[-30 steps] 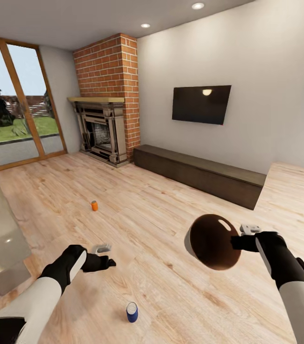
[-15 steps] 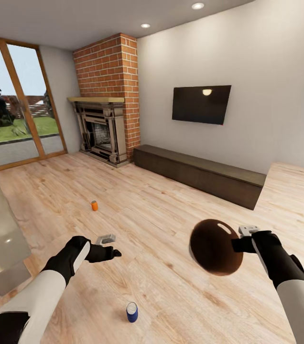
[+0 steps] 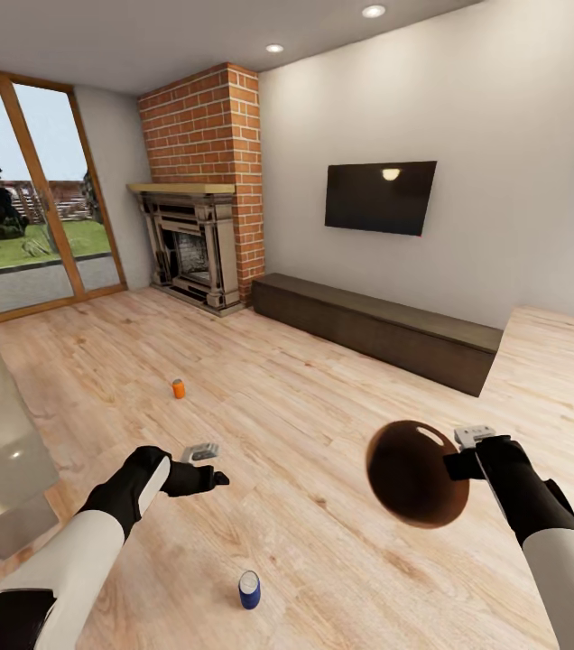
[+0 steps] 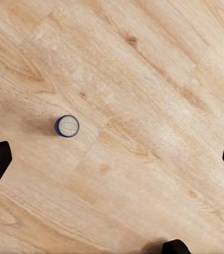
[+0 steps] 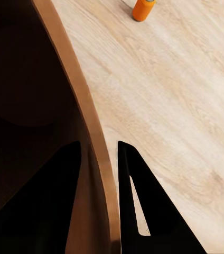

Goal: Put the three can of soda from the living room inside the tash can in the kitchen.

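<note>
We stand in the living room, on its wood floor (image 3: pixel 323 397). Our right gripper (image 3: pixel 457 465) pinches the trash can (image 3: pixel 413 474) by its rim; it has drifted slightly rightward and down. The left gripper (image 3: pixel 213 478), jaws wide and empty, has reached forward above the blue can (image 3: pixel 249 589). An orange can (image 3: pixel 179 388) stands farther off, ungrasped.

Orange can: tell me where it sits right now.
In the head view the orange can stands upright on the wood floor, left of centre, between the left gripper and the fireplace.
</note>
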### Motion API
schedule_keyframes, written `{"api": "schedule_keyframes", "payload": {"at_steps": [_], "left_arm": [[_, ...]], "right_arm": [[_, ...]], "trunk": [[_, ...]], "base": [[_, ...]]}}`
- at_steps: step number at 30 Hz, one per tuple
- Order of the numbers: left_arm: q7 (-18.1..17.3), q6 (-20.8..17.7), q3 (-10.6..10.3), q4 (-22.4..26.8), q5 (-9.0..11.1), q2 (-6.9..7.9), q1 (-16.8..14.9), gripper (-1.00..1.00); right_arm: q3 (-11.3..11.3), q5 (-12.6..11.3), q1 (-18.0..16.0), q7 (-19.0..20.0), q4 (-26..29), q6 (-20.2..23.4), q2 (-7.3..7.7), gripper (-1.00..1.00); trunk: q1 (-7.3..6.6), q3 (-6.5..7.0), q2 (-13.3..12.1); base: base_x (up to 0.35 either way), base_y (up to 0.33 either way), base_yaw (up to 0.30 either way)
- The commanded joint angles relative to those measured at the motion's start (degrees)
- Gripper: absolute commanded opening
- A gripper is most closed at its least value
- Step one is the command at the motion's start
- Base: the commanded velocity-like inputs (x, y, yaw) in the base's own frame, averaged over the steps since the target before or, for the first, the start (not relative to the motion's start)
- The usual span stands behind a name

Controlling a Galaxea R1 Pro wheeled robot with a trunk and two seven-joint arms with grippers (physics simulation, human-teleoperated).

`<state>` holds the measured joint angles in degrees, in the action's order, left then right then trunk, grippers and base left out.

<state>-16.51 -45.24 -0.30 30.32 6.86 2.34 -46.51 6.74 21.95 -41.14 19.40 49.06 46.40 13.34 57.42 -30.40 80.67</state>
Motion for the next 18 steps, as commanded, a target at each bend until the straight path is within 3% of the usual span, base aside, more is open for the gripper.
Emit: {"api": "schedule_keyframes", "payload": {"at_steps": [1,9,10,18], "left_arm": [[0.2,0.3,0.1,0.3,0.0,-0.33,-0.1,1.0],[1.2,2.7,0.4,2.9,-0.2,-2.93,-0.6,1.0],[1.2,2.7,0.3,4.3,-0.2,-6.49,-0.6,1.0],[1.2,2.8,0.3,4.3,-0.4,-6.7,-0.6,1.0]], "right_arm": [[0.1,-0.3,-0.2,0.5,0.2,0.3,0.14,-1.0],[-1.4,2.0,-1.0,1.0,2.6,2.2,1.18,-1.0],[-1.5,-13.0,-1.0,1.0,11.5,8.2,1.21,-1.0],[-1.8,-13.0,-1.0,1.0,15.7,10.9,1.19,-1.0]], "trunk": [[0.0,0.01,0.0],[1.53,-1.25,2.8],[1.75,-1.43,3.2],[3.51,-2.86,6.4]], "base": [[0.0,0.0,0.0],[0.0,0.0,0.0],[0.0,0.0,0.0],[0.0,0.0,0.0]]}}
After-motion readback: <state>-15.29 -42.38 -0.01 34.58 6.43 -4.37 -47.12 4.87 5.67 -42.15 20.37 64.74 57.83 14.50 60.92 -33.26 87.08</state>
